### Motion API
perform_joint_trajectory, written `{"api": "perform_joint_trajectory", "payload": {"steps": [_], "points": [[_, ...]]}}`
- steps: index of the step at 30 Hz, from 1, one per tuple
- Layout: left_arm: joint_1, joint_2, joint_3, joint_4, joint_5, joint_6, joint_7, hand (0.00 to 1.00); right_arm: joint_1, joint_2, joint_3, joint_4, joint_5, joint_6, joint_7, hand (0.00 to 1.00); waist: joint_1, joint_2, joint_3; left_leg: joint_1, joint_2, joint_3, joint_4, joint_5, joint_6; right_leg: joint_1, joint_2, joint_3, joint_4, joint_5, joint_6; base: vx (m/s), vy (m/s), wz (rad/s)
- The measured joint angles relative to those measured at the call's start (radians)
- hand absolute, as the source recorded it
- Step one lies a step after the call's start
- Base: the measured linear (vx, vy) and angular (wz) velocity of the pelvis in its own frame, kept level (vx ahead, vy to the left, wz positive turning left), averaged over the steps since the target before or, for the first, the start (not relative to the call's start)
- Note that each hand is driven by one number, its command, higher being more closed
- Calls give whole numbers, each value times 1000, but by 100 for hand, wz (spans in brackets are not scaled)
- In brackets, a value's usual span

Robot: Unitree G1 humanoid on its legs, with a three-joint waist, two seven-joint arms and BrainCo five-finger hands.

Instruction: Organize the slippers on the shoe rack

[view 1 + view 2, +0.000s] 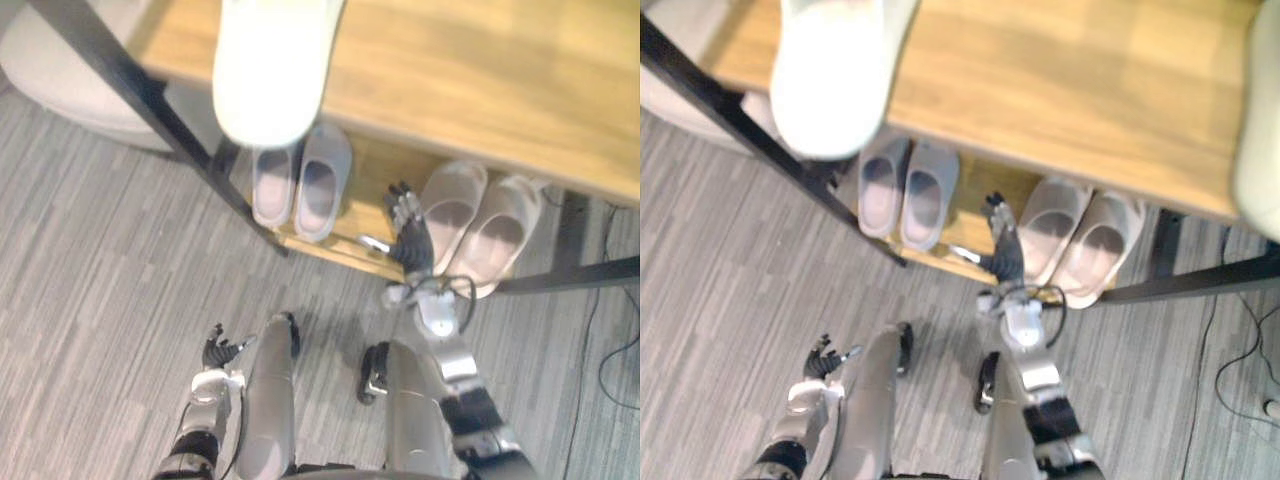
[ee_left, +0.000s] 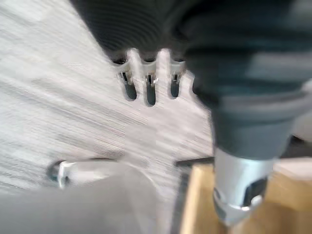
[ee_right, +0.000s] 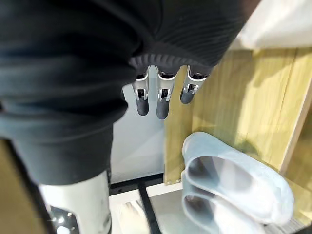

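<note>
**Two pairs shelved, two white slippers up top**

I'd call the job mostly done. The grey pair (image 1: 300, 180) sits side by side on the lower shelf (image 1: 365, 215). The pink pair (image 1: 475, 225) lies to its right, slightly splayed, heels seeming to overhang the front edge. Two white slippers rest on the top shelf (image 1: 480, 70) and may need a proper place. My right hand (image 1: 410, 230) reaches in between the two pairs, just beside the pink pair, fingers straight and empty. My left hand (image 1: 222, 350) hangs low over the floor (image 1: 90, 280), relaxed, holding nothing.
</note>
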Motion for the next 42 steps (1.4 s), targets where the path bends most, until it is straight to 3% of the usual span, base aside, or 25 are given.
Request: {"api": "perform_joint_trajectory", "payload": {"steps": [6,10,13,18,23,28,33,39,42], "points": [[47,-43,-91,46,63,6,-48,0,268,26,-46,-6,1,1,74,0,-32,-31,-106,242,-9,79,-241,57,18,211,-1,11,-254,94,22,133,102,-26],[78,-75,-109,77,87,22,-63,0,326,44,-118,185,-23,16,90,0,-48,-35,-175,363,-26,106,-390,110,16,308,-2,12,-374,137,30,91,35,-11],[97,-97,-110,116,98,23,-72,0,332,41,-182,408,-39,29,95,0,-57,-18,-219,465,-40,111,-540,176,12,377,2,4,-465,173,30,55,-6,-1],[101,-94,-129,157,126,23,-73,0,293,28,-285,726,-20,44,96,0,-78,15,-241,530,-41,110,-653,234,9,426,21,0,-544,215,29,13,-5,-1],[92,-82,-183,184,139,21,-78,0,247,30,-326,867,81,42,96,0,-82,17,-242,575,-34,117,-687,246,13,478,38,12,-627,260,29,-36,26,-11],[73,-47,-400,175,161,17,-82,0,227,27,-328,918,82,31,95,0,-84,18,-248,583,-40,113,-716,260,23,502,41,12,-689,295,38,-21,33,0],[76,-1,-695,-67,179,-3,-128,0,222,26,-329,924,83,22,94,0,-91,20,-250,592,-64,91,-741,272,33,515,30,5,-708,303,45,9,25,10],[114,64,-881,-620,128,-66,-230,0,223,12,-335,931,91,13,94,0,-96,45,-265,606,-86,62,-767,278,41,546,16,-22,-737,304,54,46,20,14],[114,81,-910,-811,70,-94,-251,0,224,1,-333,932,91,11,94,0,-97,56,-271,610,-89,45,-770,278,41,563,15,-38,-749,303,54,72,1,12]]}}
